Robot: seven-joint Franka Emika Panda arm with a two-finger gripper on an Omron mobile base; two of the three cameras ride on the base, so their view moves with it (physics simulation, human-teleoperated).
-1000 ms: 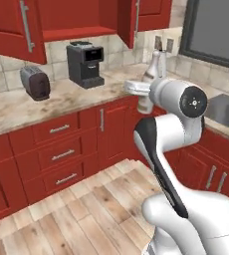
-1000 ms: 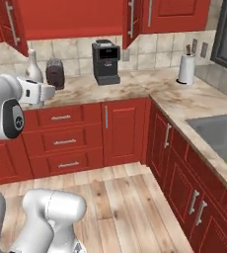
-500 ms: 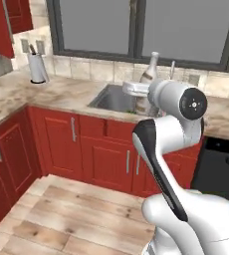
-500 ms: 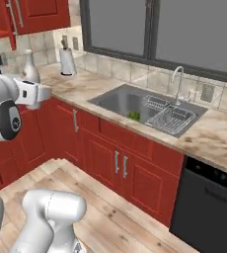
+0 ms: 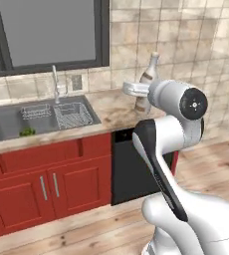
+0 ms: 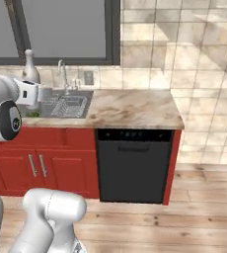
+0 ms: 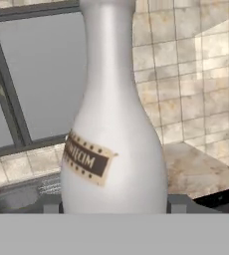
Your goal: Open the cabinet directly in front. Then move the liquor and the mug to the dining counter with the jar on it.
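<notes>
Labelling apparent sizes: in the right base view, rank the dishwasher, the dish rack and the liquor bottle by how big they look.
1. Dishwasher, by far.
2. Dish rack.
3. Liquor bottle, partly hidden by the arm and nearer the camera, so close to the rack; unsure.

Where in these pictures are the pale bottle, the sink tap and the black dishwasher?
pale bottle (image 7: 114, 149), hand view, on its wide body right of the label.
sink tap (image 5: 54, 82), left base view, on its upright stem.
black dishwasher (image 6: 132, 170), right base view, on its front panel.
</notes>
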